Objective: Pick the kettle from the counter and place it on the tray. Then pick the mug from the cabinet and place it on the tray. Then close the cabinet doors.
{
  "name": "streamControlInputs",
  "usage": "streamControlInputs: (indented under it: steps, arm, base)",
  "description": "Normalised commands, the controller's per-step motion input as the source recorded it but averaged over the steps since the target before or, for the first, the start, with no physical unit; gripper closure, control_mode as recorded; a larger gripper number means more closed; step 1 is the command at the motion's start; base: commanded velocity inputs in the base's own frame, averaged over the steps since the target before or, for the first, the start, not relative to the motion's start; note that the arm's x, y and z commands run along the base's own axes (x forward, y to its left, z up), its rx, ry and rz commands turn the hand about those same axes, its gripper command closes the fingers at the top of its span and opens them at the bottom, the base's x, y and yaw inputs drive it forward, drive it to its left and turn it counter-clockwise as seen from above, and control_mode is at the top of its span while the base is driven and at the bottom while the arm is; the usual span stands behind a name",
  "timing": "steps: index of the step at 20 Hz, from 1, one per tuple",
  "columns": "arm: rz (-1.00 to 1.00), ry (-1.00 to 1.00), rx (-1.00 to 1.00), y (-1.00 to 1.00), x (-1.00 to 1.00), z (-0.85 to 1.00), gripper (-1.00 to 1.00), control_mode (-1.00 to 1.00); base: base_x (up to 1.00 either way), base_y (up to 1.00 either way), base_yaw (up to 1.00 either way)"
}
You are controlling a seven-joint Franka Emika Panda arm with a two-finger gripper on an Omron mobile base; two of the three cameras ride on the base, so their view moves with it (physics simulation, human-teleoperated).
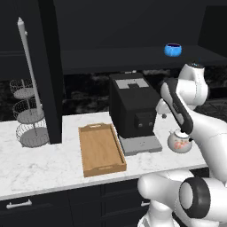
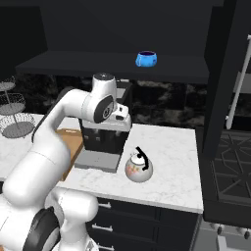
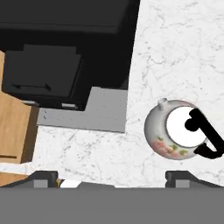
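Leftmost, the tray waits bare; then the coffee machine; right of it the kettle on the counter. Gripper gapes wide above. Rigid, rounded, probably slippery (looks fragile too): take the arched handle.

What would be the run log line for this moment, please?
stage: reaching for kettle | jaws: open, empty, above counter | kettle: on counter, right of coffee machine | tray: empty | mug: in cabinet
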Motion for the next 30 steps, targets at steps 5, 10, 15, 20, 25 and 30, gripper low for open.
streamControlInputs:
  steps: [5, 10, 15, 20, 25, 30]
  arm:
    - [0.17, 0.0, 0.0, -0.68, -0.08, -0.29, -1.0, -1.0]
    - [0.25, 0.0, 0.06, -0.38, 0.25, -0.26, -1.0, -1.0]
    - [0.22, 0.01, 0.0, -0.78, 0.43, -0.35, -1.0, -1.0]
    - [0.16, 0.02, 0.0, -0.53, 0.28, -0.27, -1.0, -1.0]
    - [0.14, 0.06, 0.0, -0.22, 0.17, -0.28, -1.0, -1.0]
    - [0.12, 0.04, 0.01, -0.11, 0.07, -0.31, -1.0, -1.0]
  base:
    - [0.0, 0.0, 0.0]
    - [0.0, 0.0, 0.0]
    - [0.0, 0.0, 0.0]
    - [0.0, 0.0, 0.0]
    - [0.0, 0.0, 0.0]
    - [0.0, 0.0, 0.0]
